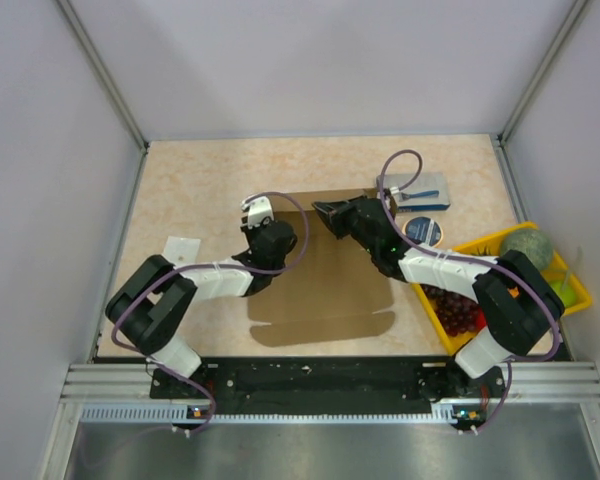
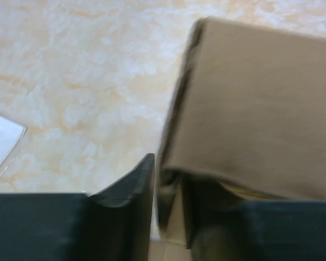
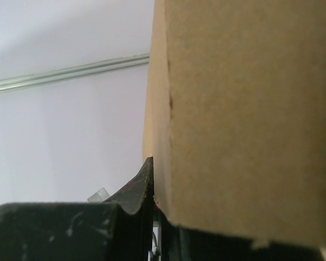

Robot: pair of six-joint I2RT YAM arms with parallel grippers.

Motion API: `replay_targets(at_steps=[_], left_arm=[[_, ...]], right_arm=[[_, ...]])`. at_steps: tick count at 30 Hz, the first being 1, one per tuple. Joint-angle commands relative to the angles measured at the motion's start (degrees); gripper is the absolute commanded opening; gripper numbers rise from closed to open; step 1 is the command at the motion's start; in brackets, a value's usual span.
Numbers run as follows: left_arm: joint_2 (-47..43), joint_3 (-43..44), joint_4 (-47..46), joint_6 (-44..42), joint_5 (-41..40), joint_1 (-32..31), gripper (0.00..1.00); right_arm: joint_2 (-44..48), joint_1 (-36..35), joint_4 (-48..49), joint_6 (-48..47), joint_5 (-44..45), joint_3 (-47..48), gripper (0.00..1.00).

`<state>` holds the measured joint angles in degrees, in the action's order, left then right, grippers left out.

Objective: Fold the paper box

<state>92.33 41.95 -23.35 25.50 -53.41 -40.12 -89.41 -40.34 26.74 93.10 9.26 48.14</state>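
The paper box (image 1: 325, 290) is seen lying open and mostly flat on the table (image 1: 200, 180), between the two grippers and reaching back from them toward the arm bases. Its far left edge is between the fingers of the left gripper (image 1: 263, 210). In the left wrist view, which is blurred, a raised brown flap (image 2: 261, 109) is seen rising ahead of the left gripper (image 2: 168, 187), with one dark finger (image 2: 131, 190) pressed close to the flap's edge, and the jaws are partly open at the cardboard. The right gripper (image 1: 322, 210) is closed on the far edge of the sheet. In its wrist view a brown panel (image 3: 244, 109) is seen standing straight up from the right gripper (image 3: 155, 187), touching its finger (image 3: 135, 191). A small white packet (image 1: 183, 246) is found lying well to the outer side of the left gripper
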Motion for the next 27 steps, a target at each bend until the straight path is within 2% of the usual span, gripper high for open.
replay_targets(at_steps=[1, 2, 3, 6, 9, 10, 12, 14, 15, 16, 17, 21, 22, 23, 25, 27], left_arm=[[-3.63, -4.77, -1.87, -0.28, -0.22, 1.62, 0.44], [-5.13, -6.69, -1.96, -0.1, 2.58, 1.62, 0.51], [-6.71, -7.93, -2.39, -0.1, 4.69, 1.71, 0.67], [-15.32, -12.85, -0.73, 1.91, 13.65, 1.71, 0.72], [-28.56, -17.16, 2.59, 3.58, 23.22, 1.62, 0.76], [-31.31, -17.69, 4.0, 4.12, 25.96, 1.8, 0.79], [-38.41, -18.4, 7.96, 3.25, 32.97, 1.71, 0.9], [-42.04, -16.4, 13.56, 2.89, 35.47, 1.8, 0.93], [-44.85, -15.33, 19.78, 3.59, 36.7, 2.06, 0.95], [-46.0, -14.02, 22.45, 4.12, 39.49, 3.02, 0.96], [-46.97, -12.09, 24.91, 4.73, 41.09, 3.55, 0.98], [-48.13, -6.2, 34.15, 10.43, 47.24, 10.04, 0.98], [-47.6, -4.36, 34.86, 11.41, 50.04, 15.11, 0.98], [-46.82, -3.64, 34.52, 12.72, 57.38, 18.2, 0.98], [-43.83, -2.32, 30.59, 15.1, 65.15, 25.83, 0.98], [-40.5, -0.92, 29.51, 15.03, 69.13, 28.07, 0.99]], right_arm=[[0.72, -1.59, -2.75, -1.16, -5.39, 1.08, 0.0], [0.72, -1.41, -2.83, -1.25, -5.39, 0.64, 0.0], [0.9, -1.24, -2.66, -1.43, -5.56, 0.29, 0.0], [1.07, -0.27, -2.13, -2.74, -6.26, -0.59, 0.06], [1.08, 0.26, -1.51, -4.24, -6.79, -1.03, 0.1], [1.16, 0.26, -1.34, -5.11, -6.97, -1.03, 0.15], [1.08, 0.17, -0.55, -6.43, -8.02, -0.85, 0.17], [1.42, 0.17, -0.38, -7.93, -8.55, -0.85, 0.21], [1.69, 0.26, -0.46, -8.54, -8.99, -0.77, 0.23], [1.95, 0.26, -1.16, -9.16, -8.82, -0.85, 0.31], [2.22, 0.26, -1.69, -9.51, -8.9, -0.85, 0.35], [1.52, 0.35, -2.4, -12.06, -10.99, -0.24, 0.42], [1.43, 0.26, -3.35, -13.46, -11.36, 0.2, 0.44], [1.34, 0.35, -4.06, -13.82, -11.63, 0.72, 0.45], [1.25, 0.35, -4.68, -15.65, -12.42, 0.99, 0.5], [1.08, 0.26, -7.22, -18.29, -13.64, 2.92, 0.57]])
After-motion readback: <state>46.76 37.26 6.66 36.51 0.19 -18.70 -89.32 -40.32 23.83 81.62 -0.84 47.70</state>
